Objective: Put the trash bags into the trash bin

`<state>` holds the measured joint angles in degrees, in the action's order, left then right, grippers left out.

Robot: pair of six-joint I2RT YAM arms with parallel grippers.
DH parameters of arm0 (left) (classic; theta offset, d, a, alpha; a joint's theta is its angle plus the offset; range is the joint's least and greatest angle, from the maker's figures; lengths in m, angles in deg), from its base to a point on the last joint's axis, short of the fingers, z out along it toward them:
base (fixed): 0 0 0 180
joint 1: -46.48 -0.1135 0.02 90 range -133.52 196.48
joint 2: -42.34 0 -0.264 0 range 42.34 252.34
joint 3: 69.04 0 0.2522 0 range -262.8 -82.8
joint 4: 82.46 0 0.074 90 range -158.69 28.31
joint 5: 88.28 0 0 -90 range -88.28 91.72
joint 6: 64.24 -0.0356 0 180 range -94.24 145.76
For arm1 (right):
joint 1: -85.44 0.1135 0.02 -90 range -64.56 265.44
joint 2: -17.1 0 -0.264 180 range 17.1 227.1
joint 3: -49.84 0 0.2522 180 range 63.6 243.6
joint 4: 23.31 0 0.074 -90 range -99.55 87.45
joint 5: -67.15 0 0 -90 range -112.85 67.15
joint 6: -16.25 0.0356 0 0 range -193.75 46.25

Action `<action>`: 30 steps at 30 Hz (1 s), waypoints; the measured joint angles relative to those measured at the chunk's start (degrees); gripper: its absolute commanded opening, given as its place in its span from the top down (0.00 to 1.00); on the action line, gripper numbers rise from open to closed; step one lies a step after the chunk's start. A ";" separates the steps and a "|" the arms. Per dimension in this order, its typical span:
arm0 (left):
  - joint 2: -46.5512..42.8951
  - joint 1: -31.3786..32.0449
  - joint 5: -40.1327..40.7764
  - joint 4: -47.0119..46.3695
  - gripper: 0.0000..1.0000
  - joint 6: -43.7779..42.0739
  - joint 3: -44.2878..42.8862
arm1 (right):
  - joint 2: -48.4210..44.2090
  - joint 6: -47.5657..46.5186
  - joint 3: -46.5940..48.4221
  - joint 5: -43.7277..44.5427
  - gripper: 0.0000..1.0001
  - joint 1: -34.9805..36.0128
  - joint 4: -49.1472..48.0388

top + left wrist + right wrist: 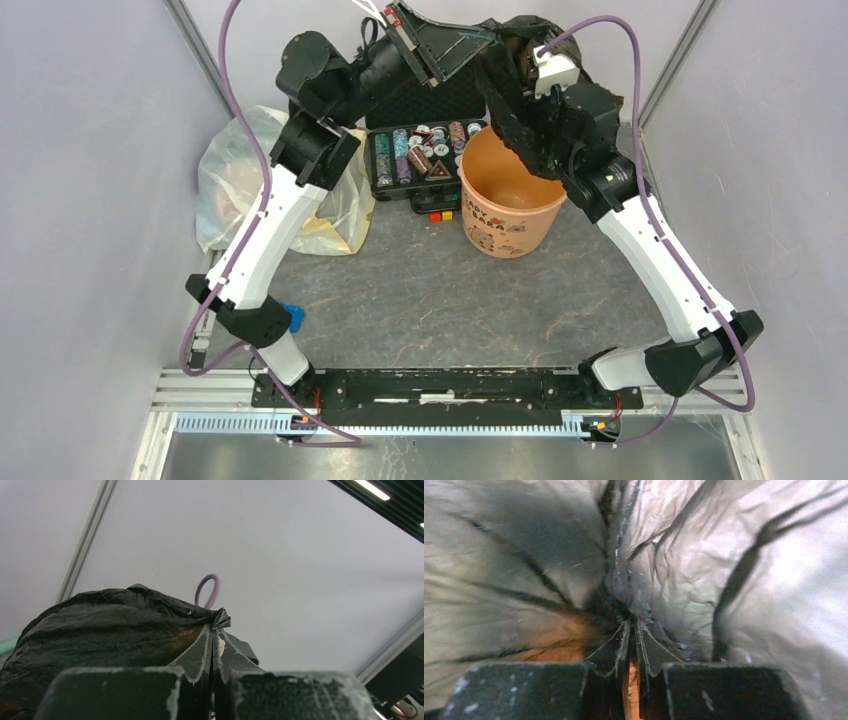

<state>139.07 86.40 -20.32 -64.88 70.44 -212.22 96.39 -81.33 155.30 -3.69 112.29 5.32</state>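
Trash bag (110,625) hangs in the air at the far side of the table (420,290), held between both arms and not in the trash bin (520,225). Left gripper (215,647) is pinched closed on a gathered point of the bag's edge, with no gap visible between the fingers. The wrinkled, glossy black film bulges out to the left of the fingers in the left wrist view. A purple cable (207,587) loops up behind the bag. Right gripper (631,632) is also clamped onto the film with its fingers nearly together, and only a thin sliver shows between them. In the right wrist view the stretched bag fills the frame. It looks pale where light comes through it, with dark creases fanning out from the pinch and an orange tint at lower left.

From the top camera the bag sits high between the two wrists, toward the far wall past the bin's far rim. The bin stands upright on the table under the right arm, mouth open, with printed labels low on its wall. Just left of it is an open black case (425,105) with rows of chips (415,150). A few small coloured cubes (441,215) lie in front of the case. A translucent bag (235,175) slumps at the left by the left arm. A small blue object (291,318) lies near the left arm's base.
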 measured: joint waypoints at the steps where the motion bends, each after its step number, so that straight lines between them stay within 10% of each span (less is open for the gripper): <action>1: -0.02 -0.66 -0.63 -0.72 0.98 0.79 1.40 | 0.04 0.26 -0.44 -1.09 0.88 0.00 0.61; 17: -7.04 -5.51 -3.63 -13.20 0.98 7.50 27.71 | -4.90 0.72 -2.73 -6.27 0.90 0.09 11.61; 30: -8.57 -11.96 -8.90 -14.58 0.98 7.96 37.07 | -9.27 0.04 -5.18 -7.93 0.53 0.07 16.00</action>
<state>130.50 74.45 -29.22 -79.46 78.40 -175.15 87.12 -81.28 150.12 -11.63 112.35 21.32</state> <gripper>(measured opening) 0.029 0.398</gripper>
